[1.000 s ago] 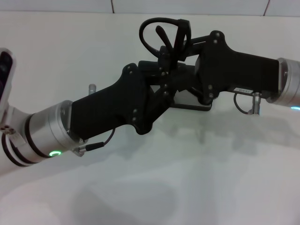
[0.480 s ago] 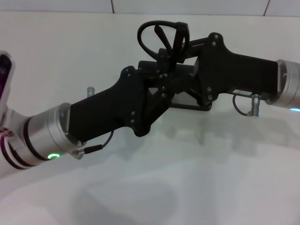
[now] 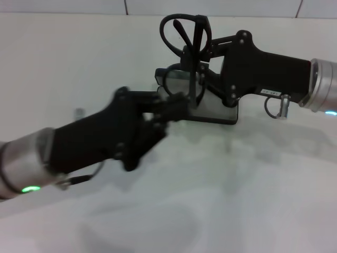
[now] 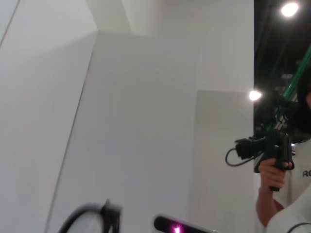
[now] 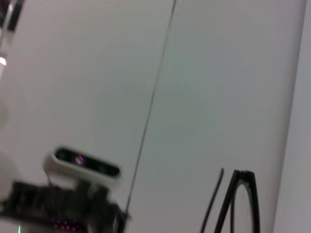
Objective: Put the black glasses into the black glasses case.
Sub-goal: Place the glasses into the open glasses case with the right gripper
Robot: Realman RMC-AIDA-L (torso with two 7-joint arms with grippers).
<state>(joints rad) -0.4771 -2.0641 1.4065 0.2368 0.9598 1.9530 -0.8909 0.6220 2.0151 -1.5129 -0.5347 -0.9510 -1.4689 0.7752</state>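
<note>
Grip mattered most at this step: the right end effector [image 3: 196, 52] was closed on the black glasses [image 3: 176, 32] near their middle, holding them on edge, one lens loop standing above it and the other hanging below. The right wrist view showed the same frame [image 5: 240, 201] upright with a temple arm beside it. Directly beneath the right end effector lay the black glasses case [image 3: 218, 115] on the white bench [image 3: 253, 184], apparently open, with grey lining showing. To do this well, the frame probably needed turning flat, its length lined up with the case, and lowering until it sat inside before release; letting go while it stood on edge risked it tipping over the rim. The left end effector [image 3: 171, 105] sat below and beside the right one, close to the case's near end; it was nearly closed. Counted: one pair of glasses, one case, two end effectors
</note>
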